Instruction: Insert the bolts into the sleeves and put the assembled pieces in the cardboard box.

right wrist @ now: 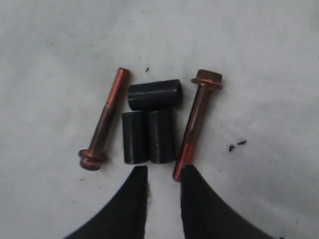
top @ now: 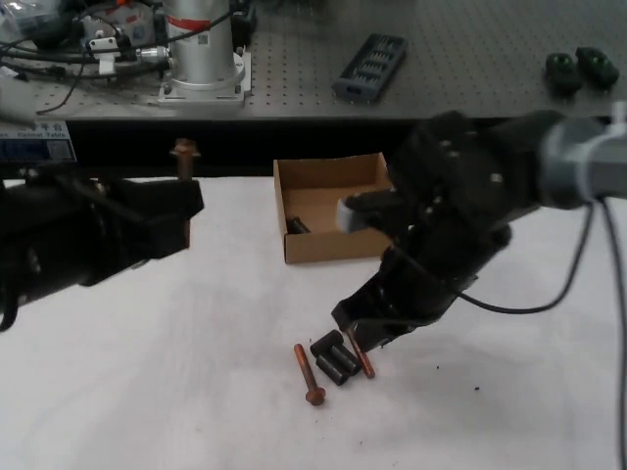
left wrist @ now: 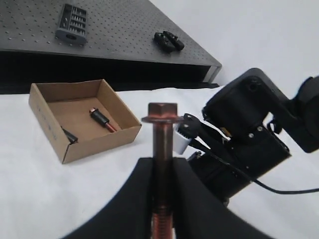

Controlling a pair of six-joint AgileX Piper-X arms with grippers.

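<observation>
My left gripper (top: 182, 204) is shut on a copper bolt (left wrist: 161, 144), held upright with its hex head on top, left of the cardboard box (top: 328, 245). The box (left wrist: 99, 144) holds an assembled bolt and sleeve (left wrist: 102, 118) and a second dark piece (left wrist: 70, 134). In front of the box, three black sleeves (right wrist: 149, 129) lie together on the white cloth between two loose copper bolts (right wrist: 104, 119) (right wrist: 197, 119). My right gripper (right wrist: 163, 170) hangs open just above the cloth beside the sleeves (top: 335, 358), one finger (right wrist: 199, 199) near a bolt's threaded end.
Behind the cloth runs a perforated bench with a black ridged block (top: 370, 61), two black and green parts (top: 580, 69) and a metal column (top: 201, 44) with cables. A cable trails from the right arm over the cloth.
</observation>
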